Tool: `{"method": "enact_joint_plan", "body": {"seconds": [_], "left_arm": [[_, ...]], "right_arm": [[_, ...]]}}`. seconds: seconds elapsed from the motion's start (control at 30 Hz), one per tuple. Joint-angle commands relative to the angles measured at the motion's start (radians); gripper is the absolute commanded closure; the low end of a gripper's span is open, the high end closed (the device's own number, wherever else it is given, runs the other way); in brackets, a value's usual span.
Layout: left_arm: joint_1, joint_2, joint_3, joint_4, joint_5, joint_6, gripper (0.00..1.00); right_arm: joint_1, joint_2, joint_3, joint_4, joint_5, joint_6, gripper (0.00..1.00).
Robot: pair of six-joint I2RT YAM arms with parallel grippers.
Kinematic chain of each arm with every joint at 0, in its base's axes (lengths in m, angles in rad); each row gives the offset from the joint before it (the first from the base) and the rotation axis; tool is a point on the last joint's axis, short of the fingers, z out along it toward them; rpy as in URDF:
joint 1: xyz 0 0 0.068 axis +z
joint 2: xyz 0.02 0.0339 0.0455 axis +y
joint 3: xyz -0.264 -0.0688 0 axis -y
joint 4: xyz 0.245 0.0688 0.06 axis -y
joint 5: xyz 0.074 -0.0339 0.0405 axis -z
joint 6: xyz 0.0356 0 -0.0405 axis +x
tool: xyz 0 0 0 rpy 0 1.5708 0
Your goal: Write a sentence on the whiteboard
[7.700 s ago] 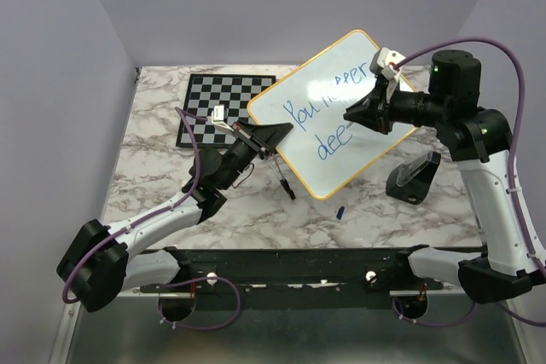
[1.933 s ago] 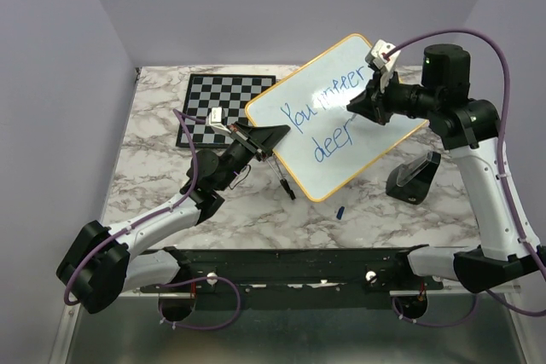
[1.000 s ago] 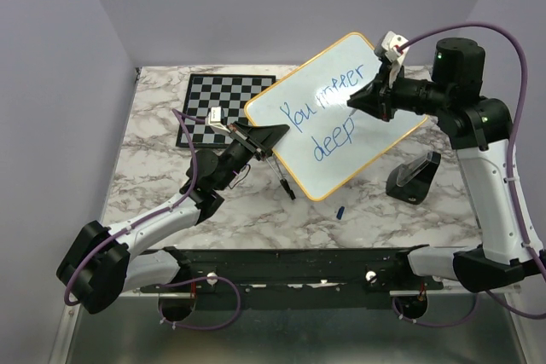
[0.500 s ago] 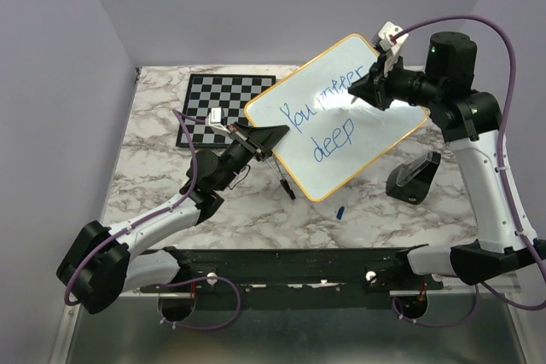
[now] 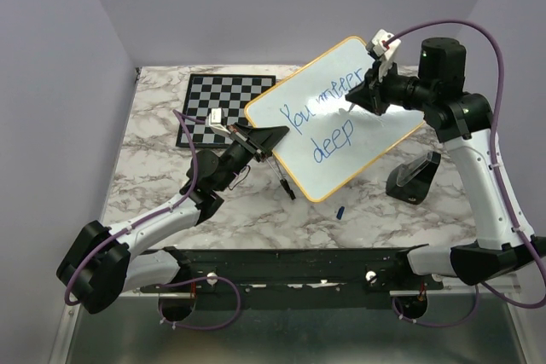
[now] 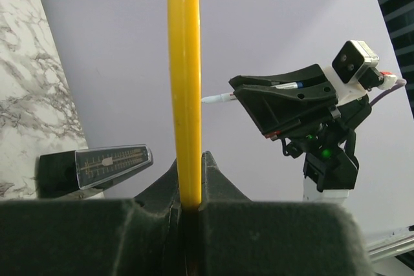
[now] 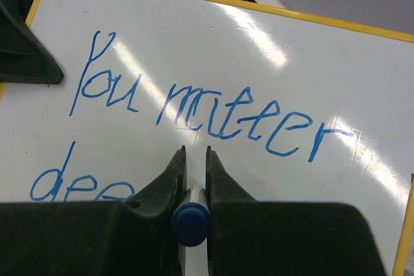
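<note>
Tabletop (image 5: 153, 185) of marbled stone is seen beneath everything; the whiteboard (image 5: 363, 155) is held over its middle and right, the yellow frame clamped at the board's left edge by the left gripper (image 5: 271, 136); a chessboard (image 5: 213, 101) is laid flat behind, partly covered; the right gripper (image 5: 362, 100) is closed round a blue marker (image 7: 191, 222) pointed at the board; the sentence (image 7: 213, 113) is written "You matter" above "deep"; a black pen (image 5: 284, 183) and a blue cap (image 5: 340, 210) are seen on the stone.

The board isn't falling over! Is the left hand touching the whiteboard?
Touching. In the left wrist view, the left hand pinches the whiteboard by its yellow frame.
</note>
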Motion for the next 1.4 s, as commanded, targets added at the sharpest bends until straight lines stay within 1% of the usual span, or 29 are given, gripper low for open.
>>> {"method": "enact_joint_plan", "body": {"seconds": [0.0,0.57,1.0,1.17,1.37], "left_arm": [[0.004,-0.042,0.015,0.266,0.006,-0.065,1.0],[0.013,-0.042,0.018,0.263,0.009,-0.068,1.0],[0.013,-0.046,0.025,0.249,0.015,-0.064,1.0],[0.013,-0.046,0.026,0.254,0.015,-0.065,1.0],[0.013,-0.049,0.023,0.257,0.015,-0.064,1.0]], "right_arm": [[-0.006,-0.025,-0.041,-0.01,0.003,-0.005,0.99],[-0.018,-0.129,-0.135,-0.068,-0.009,-0.036,0.99],[-0.041,-0.061,0.005,-0.058,-0.026,-0.025,0.99],[-0.041,-0.032,0.019,-0.045,-0.031,-0.017,0.99],[-0.041,-0.02,-0.015,-0.042,-0.037,-0.016,0.99]]}}
